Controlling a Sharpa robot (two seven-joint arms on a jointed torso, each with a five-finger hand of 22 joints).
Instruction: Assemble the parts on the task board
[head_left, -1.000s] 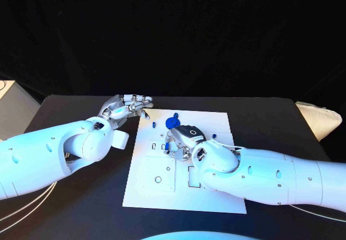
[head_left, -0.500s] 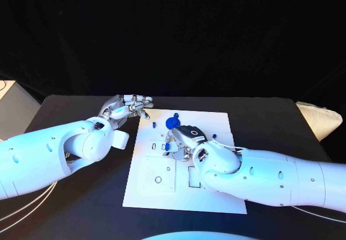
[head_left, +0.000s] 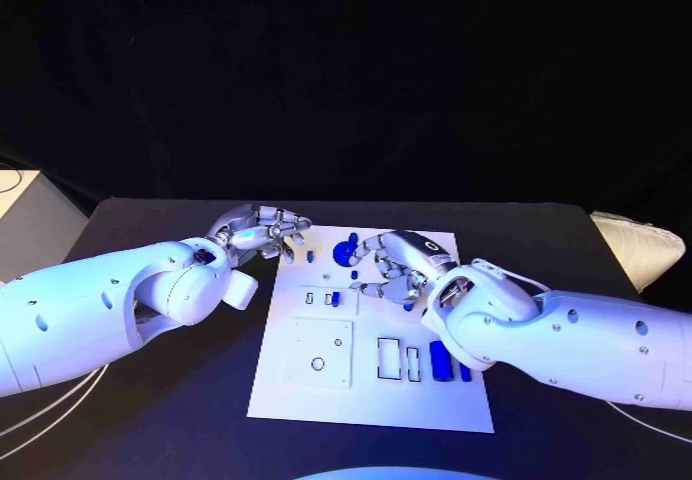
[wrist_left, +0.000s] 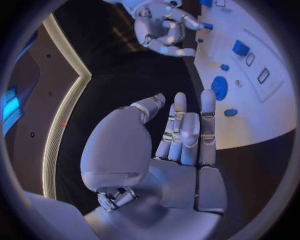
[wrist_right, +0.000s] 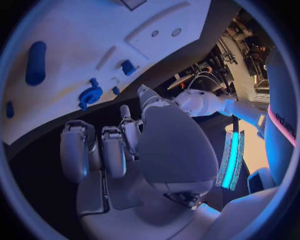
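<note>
The white board (head_left: 368, 385) lay in the middle of the black table (head_left: 173, 420), with a round blue part (head_left: 346, 250) near its far edge and two long blue parts (head_left: 440, 362) nearer the robot's side. The right hand (head_left: 397, 268) hovered over the board's far half, fingers curled in (holding nothing visible). The left hand (head_left: 264, 235) hung just off the board's far left corner, fingers partly curled and empty.

A pale cushion-like bundle (head_left: 645, 249) is sitting at the black table's (head_left: 159, 430) far right edge, a white box (head_left: 25, 222) flanking the table's left.
</note>
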